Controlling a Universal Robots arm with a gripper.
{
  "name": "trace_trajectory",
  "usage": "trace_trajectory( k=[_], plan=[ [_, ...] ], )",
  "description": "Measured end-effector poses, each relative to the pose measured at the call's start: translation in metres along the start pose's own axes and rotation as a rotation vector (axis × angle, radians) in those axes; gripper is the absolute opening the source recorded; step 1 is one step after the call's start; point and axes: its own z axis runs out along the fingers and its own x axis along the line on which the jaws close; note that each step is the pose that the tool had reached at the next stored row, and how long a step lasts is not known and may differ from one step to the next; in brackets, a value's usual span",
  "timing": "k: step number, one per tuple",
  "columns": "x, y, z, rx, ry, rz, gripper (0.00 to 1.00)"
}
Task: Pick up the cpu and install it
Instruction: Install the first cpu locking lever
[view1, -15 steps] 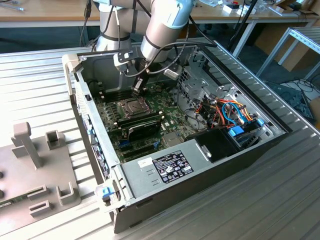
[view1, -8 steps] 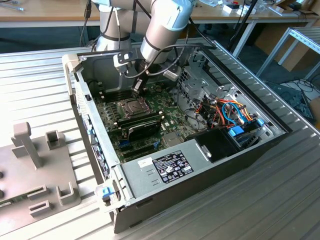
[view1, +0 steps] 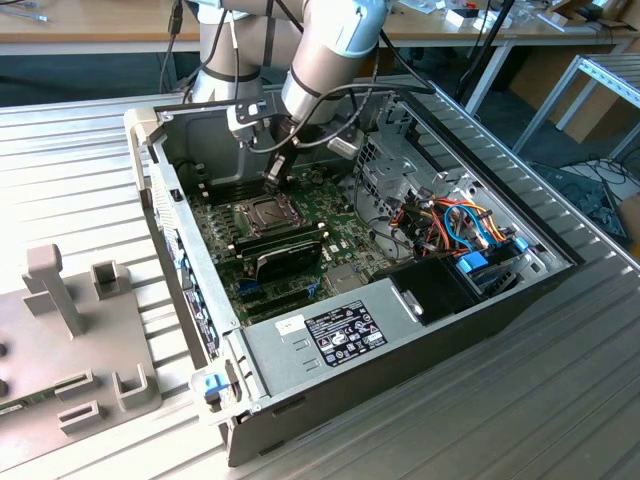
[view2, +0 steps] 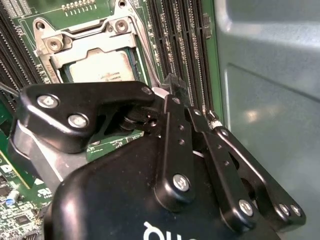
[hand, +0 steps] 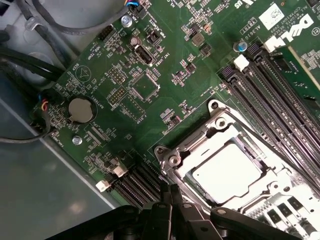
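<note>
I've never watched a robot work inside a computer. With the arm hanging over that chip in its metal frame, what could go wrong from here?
Two risks, as I judge it. The gripper hovers close over the socket frame and the memory slots; a small slip could scrape them. The cpu lies in the socket, but whether it sits flat is hard to tell; pressing on a tilted chip could damage the socket.

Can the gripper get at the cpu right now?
Probably not to grasp it: the cpu sits in the socket with the metal frame lying around its edges. The gripper hangs just beside the frame, inside the open case.
</note>
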Motion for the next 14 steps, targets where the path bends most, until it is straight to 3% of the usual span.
trace_trajectory(
  k=[4, 10, 14],
  plan=[
    [-0.0003, 0.0002, -0.0002, -0.0086, 0.0012, 0.038, 0.11],
    [-0.0002, 0.0003, -0.0001, -0.0193, 0.0091, 0.108, 0.11],
    [-0.0002, 0.0003, 0.0001, -0.0205, 0.0104, 0.117, 0.11]
  ],
)
